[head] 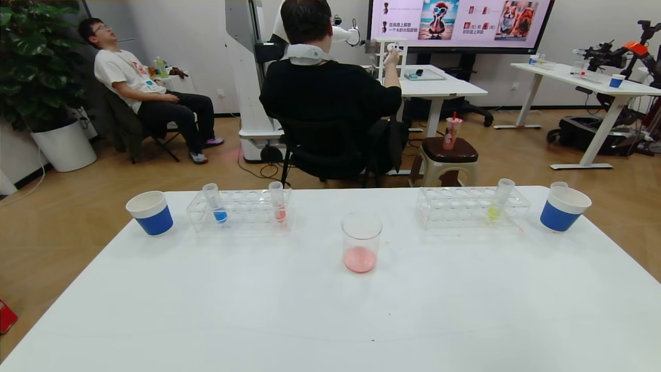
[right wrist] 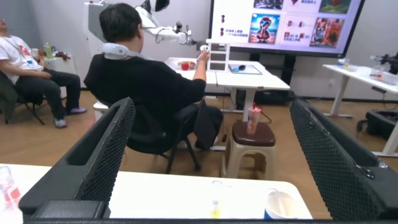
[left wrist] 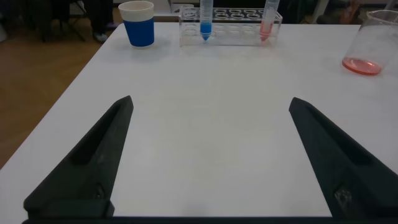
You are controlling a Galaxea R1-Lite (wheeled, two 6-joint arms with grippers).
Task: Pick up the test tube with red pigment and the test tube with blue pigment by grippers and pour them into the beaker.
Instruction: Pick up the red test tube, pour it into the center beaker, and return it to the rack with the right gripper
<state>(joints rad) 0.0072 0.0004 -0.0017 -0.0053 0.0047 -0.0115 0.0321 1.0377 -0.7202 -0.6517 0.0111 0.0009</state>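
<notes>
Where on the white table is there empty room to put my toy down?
The whole near half of the table, in front of the beaker, is bare. Free patches also flank the beaker. The far edge is crowded: two racks of tubes and two paper cups.

White tabletop [head: 258, 310] in an office with wood floor [head: 77, 206], wall screen [head: 459, 23], white desks [head: 578, 77], potted plant [head: 36, 62].

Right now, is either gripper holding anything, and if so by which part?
Nothing is held. The left gripper and right gripper are both open with nothing between their fingers; the blue tube and red tube stand in their rack.
</notes>
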